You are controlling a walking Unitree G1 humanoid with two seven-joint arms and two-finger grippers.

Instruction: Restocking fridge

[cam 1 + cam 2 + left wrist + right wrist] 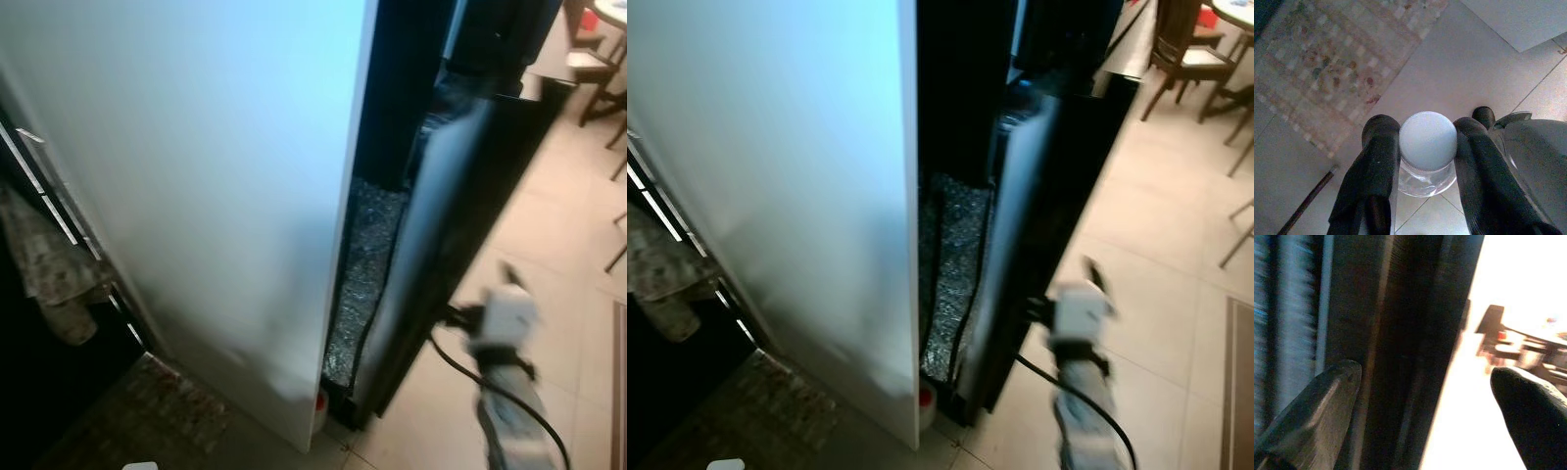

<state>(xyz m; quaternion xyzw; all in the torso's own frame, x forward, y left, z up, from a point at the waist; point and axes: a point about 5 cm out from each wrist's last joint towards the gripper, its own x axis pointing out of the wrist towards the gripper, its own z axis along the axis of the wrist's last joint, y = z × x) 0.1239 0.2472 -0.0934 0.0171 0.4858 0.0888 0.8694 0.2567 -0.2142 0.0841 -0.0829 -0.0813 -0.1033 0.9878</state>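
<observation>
The left gripper (1425,152) is clenched on a clear jar (1426,169) with a pale blue-white lid (1428,140); one black finger presses each side, just under the lid. The jar's long axis runs along the fingers, lid end toward the wrist camera and base toward the tiled floor (1449,73), beside a patterned rug (1337,63).

In the head views the tall white fridge side panel (196,196) stands on the left, and a dark fridge door (460,225) stands ajar to its right. The right gripper (1425,396) is spread wide, its fingertips (1327,391) well apart, one beside the dark door edge (1400,333). The right arm (505,343) reaches toward that door. Wooden chairs (1190,54) stand far back on the tiles.
</observation>
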